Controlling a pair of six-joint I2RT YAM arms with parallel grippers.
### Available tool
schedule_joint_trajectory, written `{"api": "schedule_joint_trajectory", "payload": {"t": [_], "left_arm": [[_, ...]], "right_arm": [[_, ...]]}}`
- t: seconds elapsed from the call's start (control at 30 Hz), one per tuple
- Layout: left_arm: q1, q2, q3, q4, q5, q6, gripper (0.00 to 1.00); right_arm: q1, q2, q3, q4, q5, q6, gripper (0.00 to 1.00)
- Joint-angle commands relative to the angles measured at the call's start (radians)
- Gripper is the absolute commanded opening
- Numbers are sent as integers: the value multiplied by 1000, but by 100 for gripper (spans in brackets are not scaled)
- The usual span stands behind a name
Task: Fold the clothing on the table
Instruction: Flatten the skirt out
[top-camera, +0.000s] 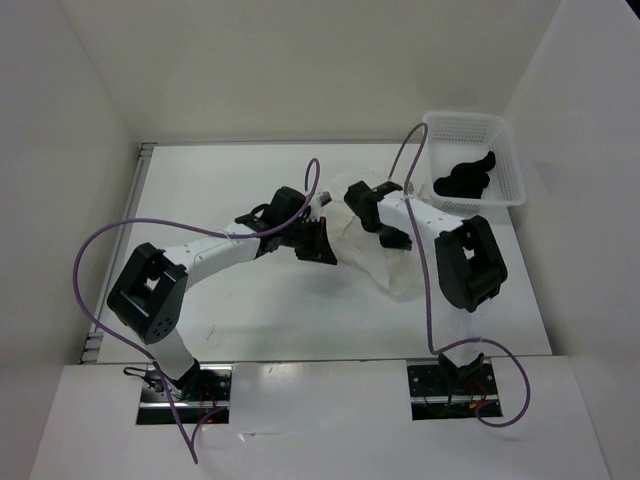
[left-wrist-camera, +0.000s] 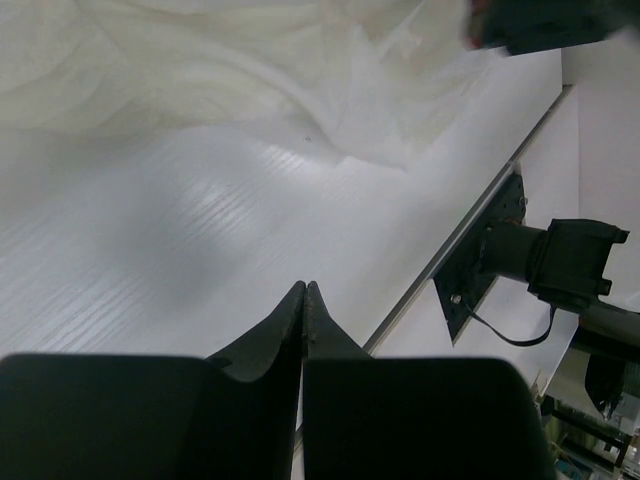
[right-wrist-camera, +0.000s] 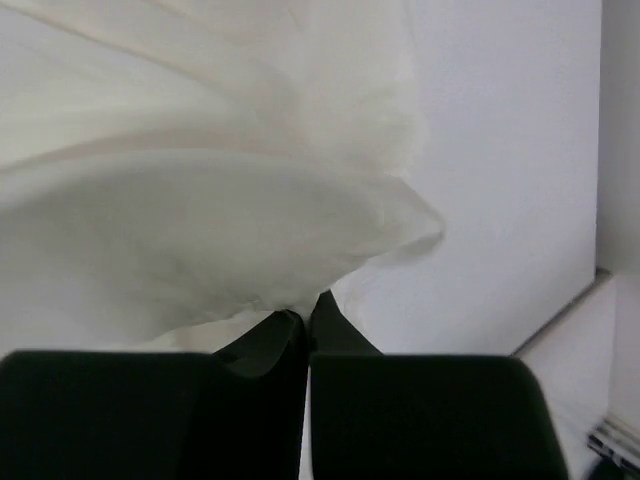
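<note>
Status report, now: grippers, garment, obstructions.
Left gripper shut, empty, over bare table. Right gripper shut on edge of clothing, which lies crumpled, unfolded. White mesh basket holding black cloth far right, not blocking.

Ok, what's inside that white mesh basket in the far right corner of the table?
A black cloth lump lies in the basket, stretching toward its right wall. Anything beneath the lump is covered, so it can't be seen. The rest of the basket floor looks bare.

The top view looks steeply down from high behind the near edge and takes in the whole surface (top-camera: 300, 310). Each wrist view sits close behind the left hand (left-wrist-camera: 303, 290) or right hand (right-wrist-camera: 305, 305), looking low across the surface. All three share the clothing (top-camera: 380, 255).
</note>
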Motion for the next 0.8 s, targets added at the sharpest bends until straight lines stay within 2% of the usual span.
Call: {"api": "schedule_joint_trajectory", "payload": {"t": [0.0,0.07,0.1,0.17,0.27,0.33,0.5,0.67,0.77], "left_arm": [[-5,-37,-8,25,12,-1,2],[-5,-37,-8,25,12,-1,2],[-5,-37,-8,25,12,-1,2],[-5,-46,-17,36,12,-10,2],[-5,-57,-29,36,12,-10,2],[-5,-57,-39,45,12,-10,2],[-5,-87,-51,45,-7,-10,2],[-5,-100,-71,36,-7,-10,2],[-5,-100,-71,36,-7,-10,2]], "right_arm": [[69,-216,274,-117,70,7,0],[78,-264,467,-117,-3,-82,0],[78,-300,598,-83,-150,-136,0],[78,-324,767,-61,-250,-197,0],[78,-348,901,-10,-415,-234,0],[78,-357,914,37,-493,-245,0],[69,-414,865,155,-559,-245,0],[46,-500,779,276,-559,-230,0],[4,-511,754,280,-581,-205,0]]}}
